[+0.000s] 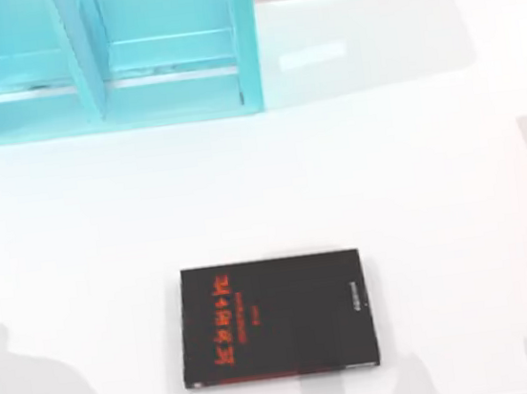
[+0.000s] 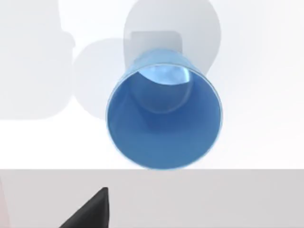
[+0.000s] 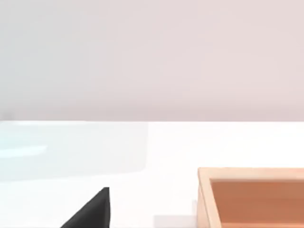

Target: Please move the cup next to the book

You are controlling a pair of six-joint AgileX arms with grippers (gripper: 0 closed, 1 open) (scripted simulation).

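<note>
Left claw (image 2: 92, 211) is the one on the job. Its dark tip pokes in at the wrist view's edge, and I honestly can't tell how far open it is. It's holding and touching nothing. Just past it is the cup (image 2: 164, 116), blue and see-through, sitting on the white table (image 2: 266, 123) with its open mouth facing the camera and looking upright.

My take is this is the reach-in step. Line the claw up over the rim, come down straight and pinch one wall gently, since a light cup like that probably tips or skids easily.

The book (image 1: 277, 318) lies flat at the near middle of the table, so there's free space on either side. The right claw (image 3: 92, 211) is parked by a wooden box (image 3: 251, 197). Far left is the turquoise shelf (image 1: 97, 59).
</note>
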